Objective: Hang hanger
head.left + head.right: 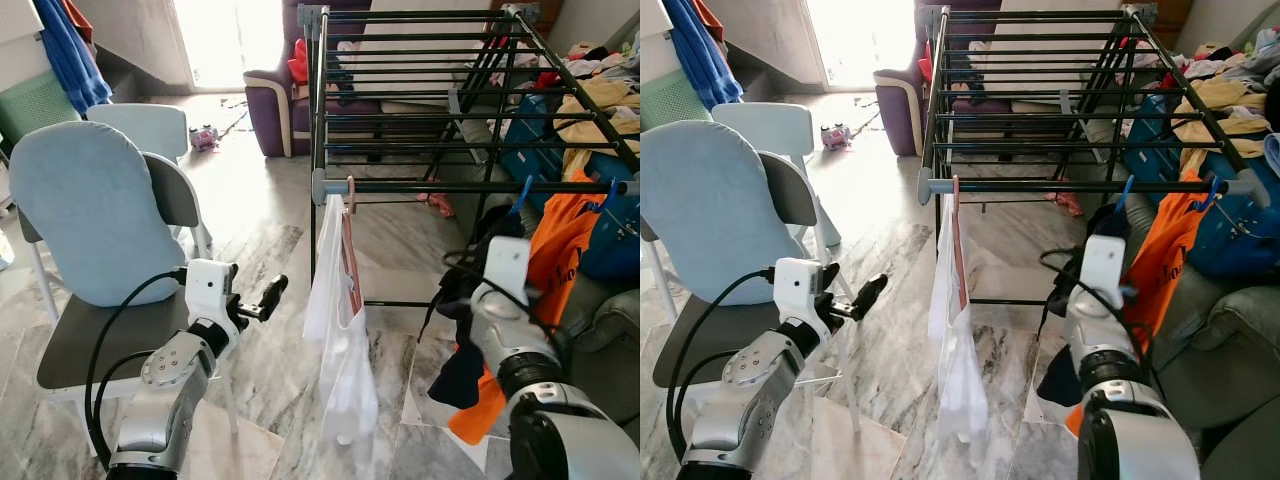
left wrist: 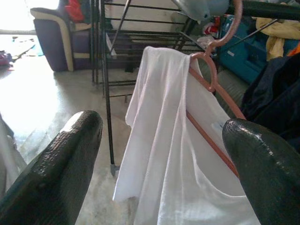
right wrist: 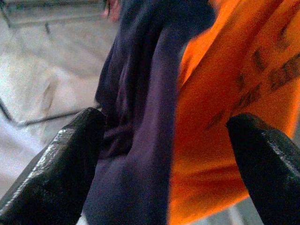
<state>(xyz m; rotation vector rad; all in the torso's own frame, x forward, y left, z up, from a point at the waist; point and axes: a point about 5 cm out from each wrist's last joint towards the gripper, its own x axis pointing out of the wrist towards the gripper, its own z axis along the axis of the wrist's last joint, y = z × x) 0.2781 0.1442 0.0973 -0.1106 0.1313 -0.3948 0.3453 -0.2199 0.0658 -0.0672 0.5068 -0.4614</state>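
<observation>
On the front rail of the black drying rack (image 1: 420, 185), near its left corner, a pink hanger (image 1: 349, 250) hangs by its hook with a white shirt (image 1: 340, 340) draped on it. The left gripper (image 1: 262, 300) is raised just to the left of the shirt, apart from it, fingers spread wide and holding nothing. The right gripper (image 3: 164, 154) is up against a dark navy garment (image 3: 140, 117) and an orange shirt (image 1: 560, 250) hanging from blue hangers (image 1: 522, 195) further right on the same rail; its fingers are also wide apart, the cloth lying between them ungripped. A chair with a blue cushion (image 1: 90, 220) stands to the left.
</observation>
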